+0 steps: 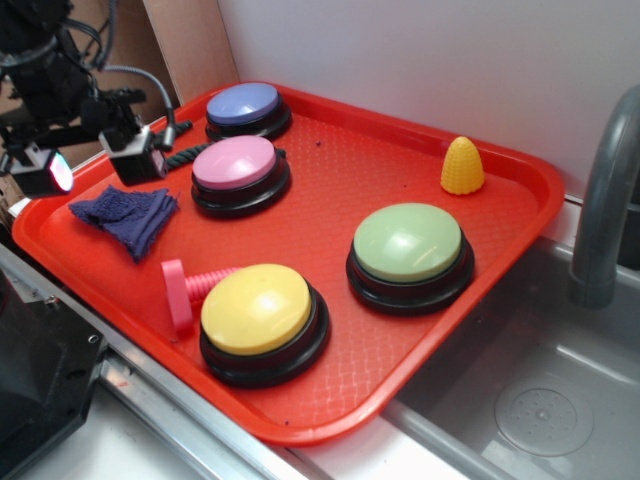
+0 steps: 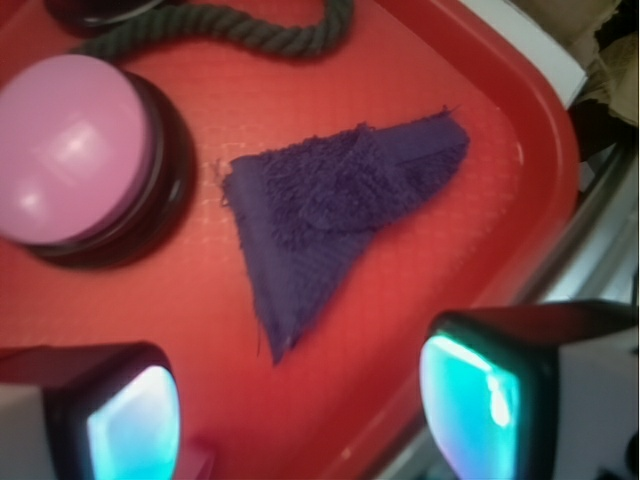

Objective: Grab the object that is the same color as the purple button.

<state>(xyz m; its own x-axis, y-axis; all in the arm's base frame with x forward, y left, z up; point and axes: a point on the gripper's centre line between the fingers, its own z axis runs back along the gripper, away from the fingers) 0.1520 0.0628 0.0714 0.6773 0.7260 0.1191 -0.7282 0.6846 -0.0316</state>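
The gripper (image 2: 300, 420), spread wide and empty, hangs seemingly above the frayed dark purple knitted cloth (image 2: 335, 205) near the red plastic tray's (image 1: 500, 215) left corner, lined up for grasping.

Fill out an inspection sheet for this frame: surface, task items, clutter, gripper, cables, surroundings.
Surface: red tray, textured.
Job's things: purple cloth crumpled flat beside the pink button; purple button at the tray's far corner.
Clutter: green button, yellow button, pink screw toy, yellow corn toy, dark green rope.
Grippers: gripper open above the cloth, holding nothing.
Cables: black cables on the arm.
Surroundings: metal sink, grey faucet, white wall.
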